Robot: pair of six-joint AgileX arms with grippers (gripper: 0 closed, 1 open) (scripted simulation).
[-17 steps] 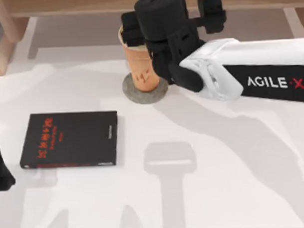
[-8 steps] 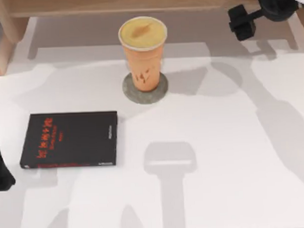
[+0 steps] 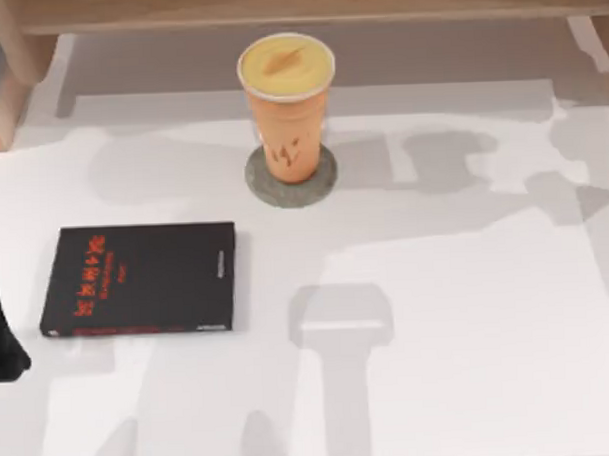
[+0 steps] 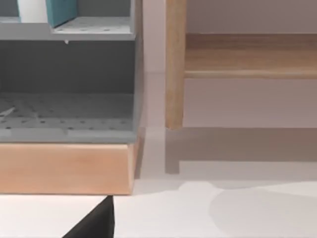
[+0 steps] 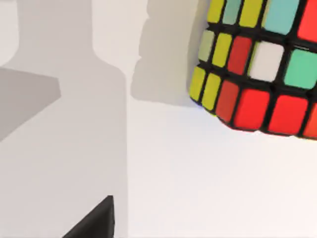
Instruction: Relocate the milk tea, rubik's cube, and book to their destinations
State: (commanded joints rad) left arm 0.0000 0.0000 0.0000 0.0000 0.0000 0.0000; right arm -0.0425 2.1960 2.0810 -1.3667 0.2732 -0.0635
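Risk — right claw state cannot be told; rubik's cube sits off-centre at 2 o'clock, so misaligned closure would skid it.

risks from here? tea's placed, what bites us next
1. The milk tea is tall and narrow on a small round coaster; a low arm pass toward the shelf could tip it.
2. The rubik's cube sits partly out of frame in the right wrist view, so a grasp started from this pose may land off-centre.
3. The black book is a distractor; the left arm is parked beside it and could grab the wrong one.
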